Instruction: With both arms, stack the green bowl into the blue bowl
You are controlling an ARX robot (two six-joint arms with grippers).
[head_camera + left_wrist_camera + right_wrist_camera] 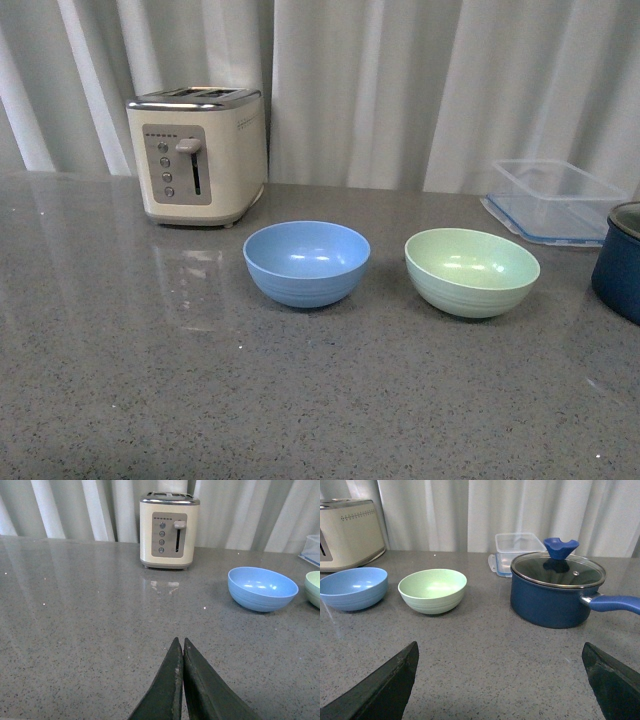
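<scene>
In the front view we see 2 bowls upright on the grey speckled counter (300, 400): the blue bowl (306, 263) on the left and the green bowl (471, 271) on the right, near each other but not touching. A cream toaster (197, 155) stands behind and left of the blue bowl, in front of a white curtain (400, 80). A clear plastic container (555, 200) lies behind and right of the green bowl, and a navy pot (618, 262) is cut off by the right edge. In the left wrist view the left gripper (182, 645) has its 2 fingers pressed together with nothing between them, above bare counter and well apart from the blue bowl (only a sliver of the green bowl shows beyond it). In the right wrist view the right gripper (500, 647) is spread wide, its 2 fingers (385, 685) far apart around nothing. The green bowl sits ahead of it, between the blue bowl and the pot, touching neither, and the pot wears a glass lid (558, 570).
</scene>
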